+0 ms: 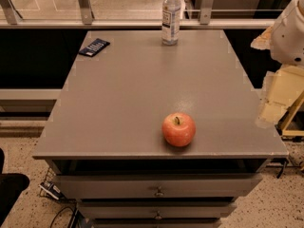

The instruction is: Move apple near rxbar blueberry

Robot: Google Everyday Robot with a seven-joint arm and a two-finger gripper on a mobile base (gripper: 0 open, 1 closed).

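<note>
your gripper (278,99) hung beside the table's (118,89) right edge, a pale, blocky cream shape under the rounded white arm (289,27); you could not tell whether it was apart or together. the round, glossy red-orange apple (178,129) sat near the front edge of the matte grey top, well apart from the flat navy rxbar blueberry (94,47) at the far left corner. a clear plastic bottle (171,15) stood upright at the far edge.

Right edge crops the arm (290,27); end effector in view.
</note>
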